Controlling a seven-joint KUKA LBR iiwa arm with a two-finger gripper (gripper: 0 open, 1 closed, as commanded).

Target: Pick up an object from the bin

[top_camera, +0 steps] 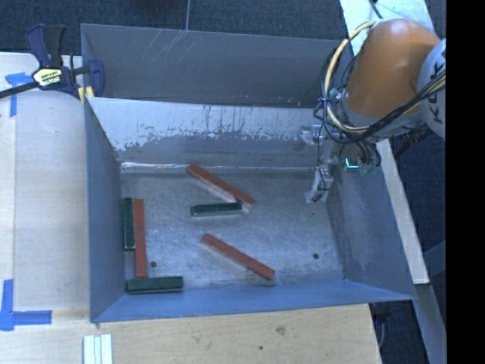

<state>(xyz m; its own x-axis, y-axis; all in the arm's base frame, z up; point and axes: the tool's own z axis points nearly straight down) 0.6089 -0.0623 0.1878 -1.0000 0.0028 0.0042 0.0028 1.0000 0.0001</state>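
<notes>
My gripper (317, 194) hangs low at the right side of the bin, close to the right wall and over bare floor, with nothing seen in it. The nearest loose things lie to its left. A red-brown flat bar (221, 185) lies slanted in the middle of the bin. Just below it, a short dark green bar (217, 209) lies level, touching its lower end. Nearer the front, a second red bar (237, 256) lies slanted.
Along the left wall, a dark green bar (129, 223) and a red bar (140, 237) lie side by side. Another green bar (154, 284) lies across the front left corner. The arm's orange cover and cables hang over the right rim.
</notes>
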